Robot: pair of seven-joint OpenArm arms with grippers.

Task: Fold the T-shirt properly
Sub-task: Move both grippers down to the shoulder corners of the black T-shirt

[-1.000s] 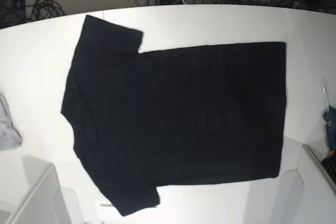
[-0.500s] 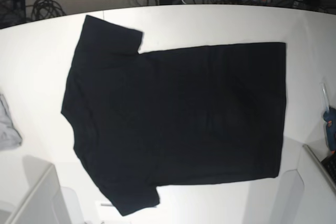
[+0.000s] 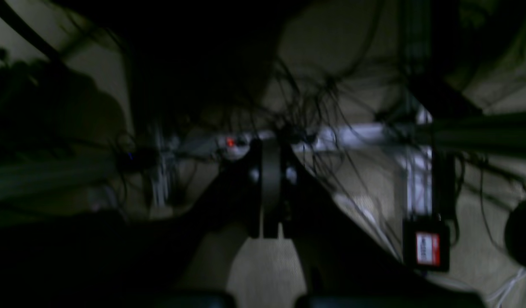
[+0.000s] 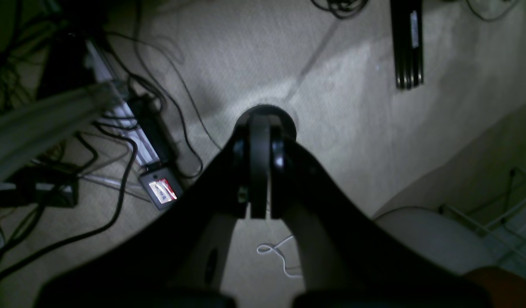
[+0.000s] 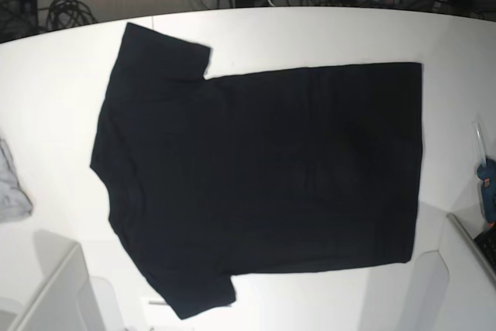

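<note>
**Shirt laid flat, no fold begun**

Base view, left to right. A small grey cloth (image 5: 12,191) sits at the table's left edge, apart from the work. The T-shirt (image 5: 263,176) lies spread flat across the middle of the white table (image 5: 457,44), collar end to the left, hem to the right, both sleeves out, one toward the far edge and one toward the near edge. No layer is doubled over anywhere; outline reads as a full, open shirt. A blue tool (image 5: 487,184) rests at the right edge.

Right gripper (image 4: 259,171): fingers pressed together, holding nothing. Below and beyond the fingertips is carpeted floor with cables, not cloth. The shirt is nowhere near these fingers.

Left gripper (image 3: 269,188): fingers also together and empty, a dim tangle of cables beyond the tips. View is dark and blurred; no shirt in it.

Judgement: task at its start. Spreading looks done; every fold remains — sleeves in, then body halved. Both arms must first come over the table.
</note>
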